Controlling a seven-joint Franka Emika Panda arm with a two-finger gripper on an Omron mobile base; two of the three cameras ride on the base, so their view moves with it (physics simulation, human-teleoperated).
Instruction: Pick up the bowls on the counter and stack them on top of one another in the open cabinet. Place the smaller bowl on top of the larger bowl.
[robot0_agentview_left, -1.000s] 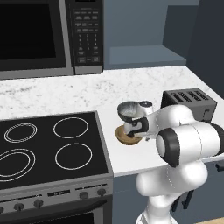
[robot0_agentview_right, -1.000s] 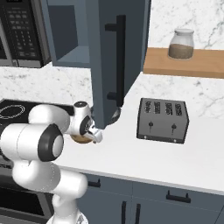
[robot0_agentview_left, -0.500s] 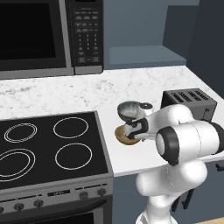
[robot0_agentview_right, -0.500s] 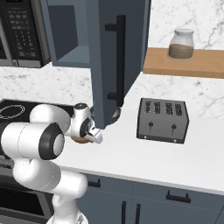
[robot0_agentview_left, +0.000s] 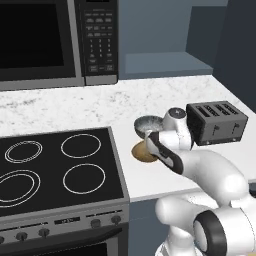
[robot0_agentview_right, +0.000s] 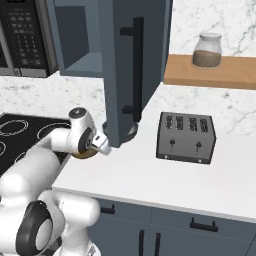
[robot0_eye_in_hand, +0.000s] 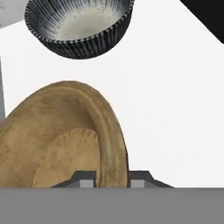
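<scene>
a: gripper (robot0_eye_in_hand: 112, 178) first — what are its fingers doing?

b: clamped on the rim of the smaller bowl (robot0_eye_in_hand: 65, 135); in the hand view one tip sits inside the wall and one outside it.

a: where is that wooden bowl?

b: on the counter (robot0_agentview_left: 165, 100), about midway between its front and back edges, just beside the right edge of the stovetop (robot0_agentview_left: 55, 167). in the left base view the arm covers part of it (robot0_agentview_left: 140, 153).

a: next out?

b: larger bowl (robot0_eye_in_hand: 78, 24), dark and ribbed with a pale inside, just behind the wooden one and close to it, upright on the counter (robot0_agentview_left: 146, 125).

a: and to the right?

b: toaster (robot0_agentview_right: 186, 137), black, standing near the middle of the slab.

a: farthest?

b: open cabinet (robot0_agentview_left: 165, 62) above the counter's back edge, beside the microwave (robot0_agentview_left: 55, 42). further right, a jar (robot0_agentview_right: 206, 51) on a wooden board (robot0_agentview_right: 215, 72) by the wall.
</scene>
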